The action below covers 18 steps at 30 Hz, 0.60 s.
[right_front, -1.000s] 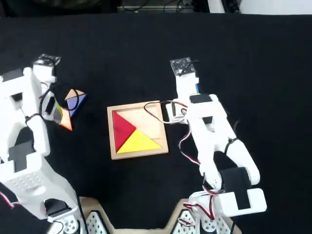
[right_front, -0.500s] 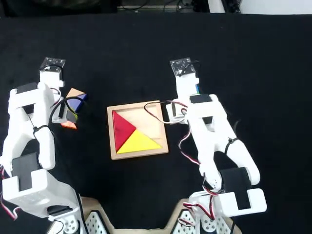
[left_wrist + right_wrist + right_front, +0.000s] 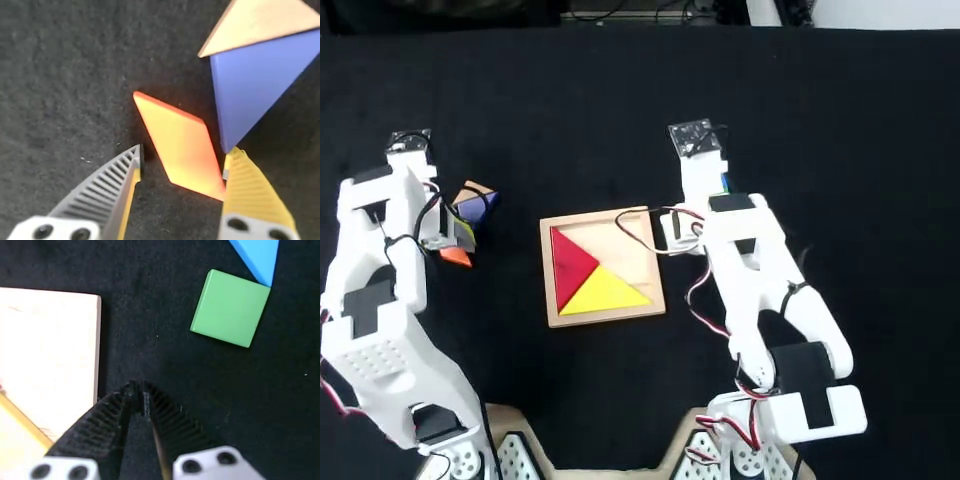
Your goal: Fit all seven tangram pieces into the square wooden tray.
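**Orange parallelogram sits between the spread fingers of the left gripper**

The left gripper is partly open, pointing down at the black cloth. One finger stands on each side of the orange parallelogram, which lies flat. The yellow finger is right at the piece's edge, close to the tip of the dark blue triangle. The grey finger stands a little clear on the other side. Nothing is clamped. A bare-wood triangle lies edge to edge with the dark blue triangle on its far side.

Seen from above, this cluster of three loose pieces sits at about 9 to 10 o'clock from the square wooden tray, well apart from it.

Two pieces lie in the tray. A red triangle fills the 9 o'clock side and a yellow triangle fills the 6 o'clock side, and they meet along a diagonal. The rest of the tray floor is bare wood.

The right gripper is closed tight with its fingertips together and nothing between them. It is above the cloth just beside the tray's edge, between the tray and a green square. A light blue triangle touches the square's far corner.

In the high view, a sliver of green and blue at about 2 o'clock from the tray is probably this pair. The right arm covers most of it.
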Each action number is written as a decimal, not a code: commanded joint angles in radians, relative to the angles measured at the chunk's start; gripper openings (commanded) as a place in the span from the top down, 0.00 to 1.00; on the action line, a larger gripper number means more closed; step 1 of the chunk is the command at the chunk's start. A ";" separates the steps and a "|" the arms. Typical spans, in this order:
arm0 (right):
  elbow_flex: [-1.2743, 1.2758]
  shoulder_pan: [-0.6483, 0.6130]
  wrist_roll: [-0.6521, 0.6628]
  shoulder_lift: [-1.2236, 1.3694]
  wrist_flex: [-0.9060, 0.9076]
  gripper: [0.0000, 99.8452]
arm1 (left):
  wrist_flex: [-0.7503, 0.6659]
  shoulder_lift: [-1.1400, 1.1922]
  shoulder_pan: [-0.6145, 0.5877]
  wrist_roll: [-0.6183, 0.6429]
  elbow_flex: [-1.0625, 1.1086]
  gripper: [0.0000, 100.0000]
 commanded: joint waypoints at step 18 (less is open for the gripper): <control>0.001 0.011 0.000 -0.007 -0.017 0.99 | 0.011 0.011 0.018 -0.060 -0.058 0.85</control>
